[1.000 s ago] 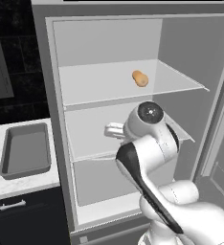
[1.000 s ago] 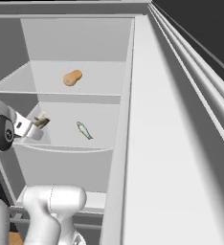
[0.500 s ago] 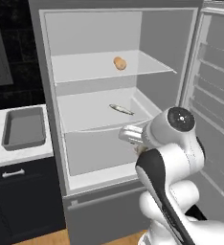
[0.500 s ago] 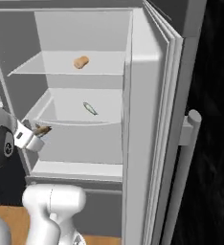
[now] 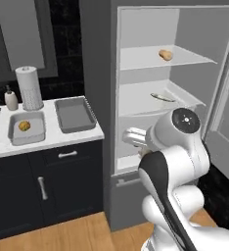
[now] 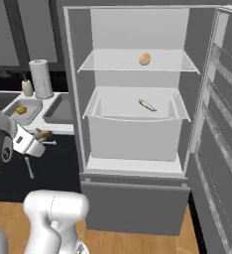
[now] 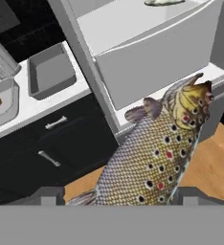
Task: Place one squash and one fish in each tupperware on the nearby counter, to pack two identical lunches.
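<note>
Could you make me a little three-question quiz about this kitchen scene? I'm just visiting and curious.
1. True or false: the gripper is carrying a spotted fish.
2. What lies in the lighter tupperware on the counter? A) a squash B) a fish C) nothing
3. Fill in: the darker tupperware holds ____.

Key: 1 true. 2 A, a squash. 3 nothing. Another squash and another fish sit on the fridge shelves.
</note>
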Controlling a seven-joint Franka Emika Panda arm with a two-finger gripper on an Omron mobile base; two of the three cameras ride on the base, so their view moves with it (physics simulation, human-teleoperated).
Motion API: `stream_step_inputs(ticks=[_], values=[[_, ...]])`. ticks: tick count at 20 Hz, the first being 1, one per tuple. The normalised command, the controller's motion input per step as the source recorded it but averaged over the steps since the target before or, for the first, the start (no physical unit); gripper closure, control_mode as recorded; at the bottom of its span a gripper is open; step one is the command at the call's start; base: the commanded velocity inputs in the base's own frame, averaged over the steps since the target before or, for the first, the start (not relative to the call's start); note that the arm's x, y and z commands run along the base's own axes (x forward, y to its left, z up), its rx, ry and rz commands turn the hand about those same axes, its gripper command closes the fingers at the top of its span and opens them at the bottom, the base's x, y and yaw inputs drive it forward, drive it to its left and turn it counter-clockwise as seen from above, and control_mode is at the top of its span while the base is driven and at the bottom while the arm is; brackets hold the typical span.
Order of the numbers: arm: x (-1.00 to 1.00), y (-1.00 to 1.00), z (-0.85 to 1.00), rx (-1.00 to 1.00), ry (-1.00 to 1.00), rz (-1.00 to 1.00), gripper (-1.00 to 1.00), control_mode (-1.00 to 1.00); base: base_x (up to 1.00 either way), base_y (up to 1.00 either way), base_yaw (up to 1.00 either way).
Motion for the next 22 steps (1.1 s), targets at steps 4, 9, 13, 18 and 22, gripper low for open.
stream_step_inputs(ticks=[4, 9, 13, 18, 22], values=[[0.0, 0.0, 0.0, 0.0, 0.0, 0.0, 1.0, 1.0, 0.6, 1.0, 0.06], [0.0, 0.0, 0.0, 0.0, 0.0, 0.0, 1.0, 1.0, 0.98, 0.93, 0.04], [0.0, 0.0, 0.0, 0.0, 0.0, 0.0, 1.0, 1.0, 1.0, 0.4, 0.0], [0.0, 0.0, 0.0, 0.0, 0.0, 0.0, 1.0, 1.0, 0.93, 0.03, -0.03], [0.56, 0.49, -0.4, -0.06, 0.17, -0.03, 1.0, -1.0, 0.23, 0.13, -0.02]])
